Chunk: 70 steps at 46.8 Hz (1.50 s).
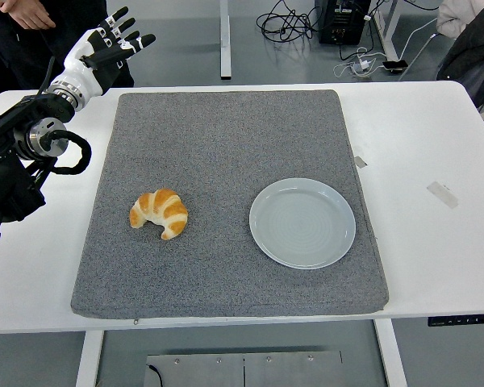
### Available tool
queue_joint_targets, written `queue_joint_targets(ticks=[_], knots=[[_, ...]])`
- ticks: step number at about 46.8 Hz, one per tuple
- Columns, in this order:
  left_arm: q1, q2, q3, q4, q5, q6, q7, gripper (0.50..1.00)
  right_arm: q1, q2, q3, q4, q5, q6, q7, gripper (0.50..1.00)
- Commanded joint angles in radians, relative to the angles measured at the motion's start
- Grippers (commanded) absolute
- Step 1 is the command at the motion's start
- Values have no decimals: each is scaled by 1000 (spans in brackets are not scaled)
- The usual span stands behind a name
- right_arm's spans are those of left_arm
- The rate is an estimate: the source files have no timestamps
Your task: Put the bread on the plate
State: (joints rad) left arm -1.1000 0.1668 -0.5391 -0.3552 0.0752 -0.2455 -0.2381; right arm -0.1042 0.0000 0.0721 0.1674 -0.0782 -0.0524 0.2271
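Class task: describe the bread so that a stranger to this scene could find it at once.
A grey mat covers most of the white table. On its left half lies the croissant, golden and crescent-shaped, well apart from the round, pale plate on the right.

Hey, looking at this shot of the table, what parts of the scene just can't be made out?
- Right arm: outside the head view entirely.
- Left arm: its upper part is cut off by the left edge; only the open left hand shows fully.
- Person: cropped by the top edge.
- Croissant underside: hidden against the mat.
- Tape on the table: any marking too small to read.
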Motion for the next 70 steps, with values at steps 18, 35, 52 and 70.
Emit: queue_joint_targets(ticks=[18, 35, 52, 70], knots=[[34, 152, 142, -321, 23, 40, -9, 980, 0, 0, 0, 0, 0, 0, 0, 1000], [26, 355, 231, -620, 260, 91, -7, 980, 0, 0, 0, 0, 0, 0, 0, 1000], [26, 542, 310, -909, 678, 138, 5, 980, 1, 0, 0, 1, 0, 0, 1, 1000], [35, 611, 349, -1002, 1063, 160, 3, 977, 0, 0, 0, 0, 0, 0, 1, 1000]])
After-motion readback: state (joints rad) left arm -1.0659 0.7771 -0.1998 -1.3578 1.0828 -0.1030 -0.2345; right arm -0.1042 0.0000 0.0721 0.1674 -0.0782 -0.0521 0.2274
